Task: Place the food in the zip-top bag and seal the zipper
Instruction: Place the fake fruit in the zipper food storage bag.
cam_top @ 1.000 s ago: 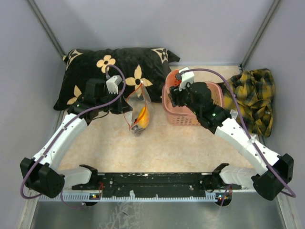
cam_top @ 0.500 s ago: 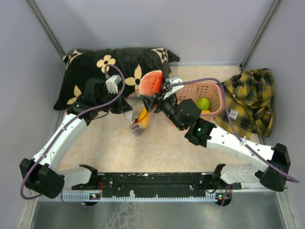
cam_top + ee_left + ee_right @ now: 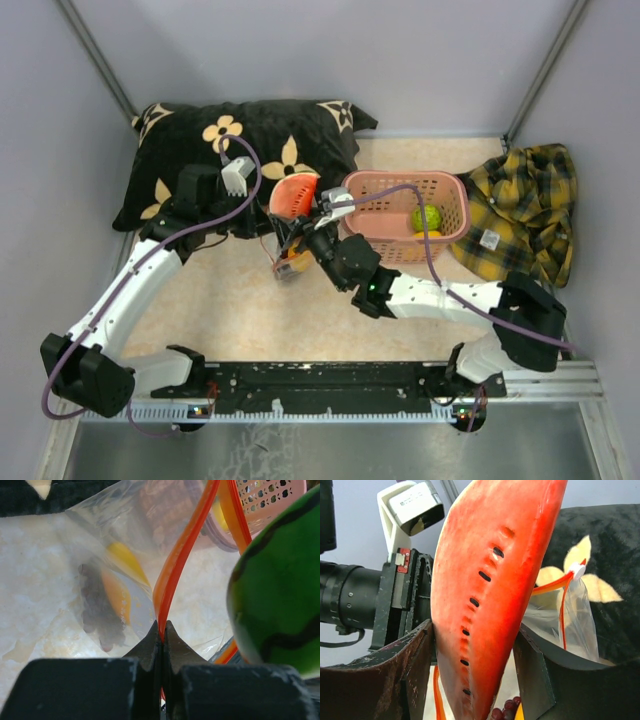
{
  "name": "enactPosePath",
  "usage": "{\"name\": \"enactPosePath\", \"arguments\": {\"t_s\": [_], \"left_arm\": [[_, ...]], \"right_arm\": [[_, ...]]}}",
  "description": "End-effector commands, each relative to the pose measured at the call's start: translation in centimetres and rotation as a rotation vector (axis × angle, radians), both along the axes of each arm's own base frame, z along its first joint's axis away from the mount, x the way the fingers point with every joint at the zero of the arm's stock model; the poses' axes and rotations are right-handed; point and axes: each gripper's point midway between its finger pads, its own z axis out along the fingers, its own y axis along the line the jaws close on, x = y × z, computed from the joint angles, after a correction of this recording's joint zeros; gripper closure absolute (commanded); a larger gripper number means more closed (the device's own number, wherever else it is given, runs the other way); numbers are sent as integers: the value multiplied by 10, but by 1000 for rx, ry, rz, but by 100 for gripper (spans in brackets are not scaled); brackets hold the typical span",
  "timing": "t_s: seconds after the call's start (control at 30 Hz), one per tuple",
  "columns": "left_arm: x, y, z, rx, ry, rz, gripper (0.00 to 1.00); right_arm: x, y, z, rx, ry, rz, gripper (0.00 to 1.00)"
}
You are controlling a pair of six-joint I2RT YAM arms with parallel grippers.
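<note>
My left gripper (image 3: 262,222) is shut on the red-orange zipper strip (image 3: 176,565) of the clear zip-top bag (image 3: 122,545) and holds the bag up by its mouth. Orange, yellow and dark purple pieces (image 3: 107,600) lie inside the bag. My right gripper (image 3: 300,205) is shut on the watermelon slice (image 3: 490,590) and holds it at the bag's mouth, right beside the left gripper. Its green rind fills the right of the left wrist view (image 3: 280,580). A bumpy green fruit (image 3: 427,216) and an orange piece (image 3: 428,235) sit in the pink basket (image 3: 400,250).
A black pillow with cream flowers (image 3: 200,140) lies behind the left arm. A yellow and black plaid cloth (image 3: 525,200) lies at the right, next to the basket. Grey walls close in the back and sides.
My right gripper carried the watermelon slice left from the pink basket to the bag's mouth. The left gripper kept holding the bag in place.
</note>
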Motion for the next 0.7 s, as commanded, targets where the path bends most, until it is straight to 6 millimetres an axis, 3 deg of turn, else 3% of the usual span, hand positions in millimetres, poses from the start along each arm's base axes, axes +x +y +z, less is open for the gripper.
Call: {"name": "enactPosePath", "arguments": {"t_s": [0.0,0.33,0.43,0.67], "left_arm": [[0,-3,14,-41,-44,-16,100],[-1,-5,12,-50,-32,-26,100],[-1,-5,12,-49,-33,-26,100],[0,-5,11,-47,-31,-23,100]], "right_arm": [[5,-11,27,157,-80,-84,100],[17,-18,-17,30,-110,-181,96],[19,-17,-19,29,-124,-185,92],[18,-11,-31,-47,-144,-162,73]]}}
